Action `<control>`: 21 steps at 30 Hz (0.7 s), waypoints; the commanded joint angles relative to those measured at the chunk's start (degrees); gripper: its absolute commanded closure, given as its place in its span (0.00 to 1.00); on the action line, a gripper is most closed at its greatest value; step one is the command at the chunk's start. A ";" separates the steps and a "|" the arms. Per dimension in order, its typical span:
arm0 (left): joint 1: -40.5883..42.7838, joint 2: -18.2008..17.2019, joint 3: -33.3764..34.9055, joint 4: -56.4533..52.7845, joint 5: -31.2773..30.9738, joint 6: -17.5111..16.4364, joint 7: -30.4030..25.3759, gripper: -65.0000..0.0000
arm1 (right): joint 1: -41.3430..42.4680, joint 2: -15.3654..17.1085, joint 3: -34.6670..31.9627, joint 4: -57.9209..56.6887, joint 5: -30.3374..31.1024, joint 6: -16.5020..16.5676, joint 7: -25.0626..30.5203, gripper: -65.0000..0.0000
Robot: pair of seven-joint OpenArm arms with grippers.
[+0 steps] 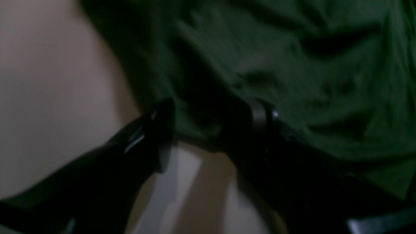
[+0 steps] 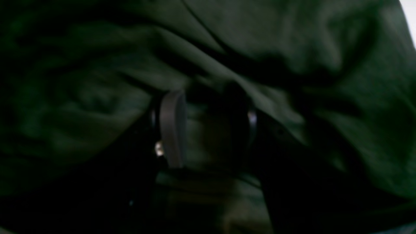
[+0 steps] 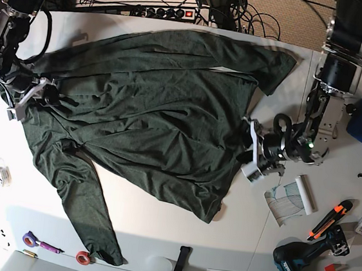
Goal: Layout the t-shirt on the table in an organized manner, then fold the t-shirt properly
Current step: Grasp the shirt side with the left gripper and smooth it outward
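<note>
A dark green long-sleeved shirt [image 3: 150, 119] lies spread across the white table [image 3: 156, 249], wrinkled and not flat; one sleeve trails toward the table's bottom edge in the base view, and the other is folded along the top edge. The left gripper [image 1: 209, 126] sits at the shirt's side hem, toward the table's right edge in that view; its fingers [image 1: 164, 130] stand apart, with the hem reaching into the gap. The right gripper [image 2: 211, 130] is at the opposite side, near the left edge; cloth fills the space between its fingers [image 2: 172, 130], but I cannot tell whether they pinch it. A drill [image 3: 297, 261] lies by the bottom right corner.
</note>
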 commanded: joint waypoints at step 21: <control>-3.76 1.70 4.28 1.05 -0.13 -0.28 -4.15 1.00 | 0.61 1.42 0.37 0.94 -3.30 -0.37 1.46 0.64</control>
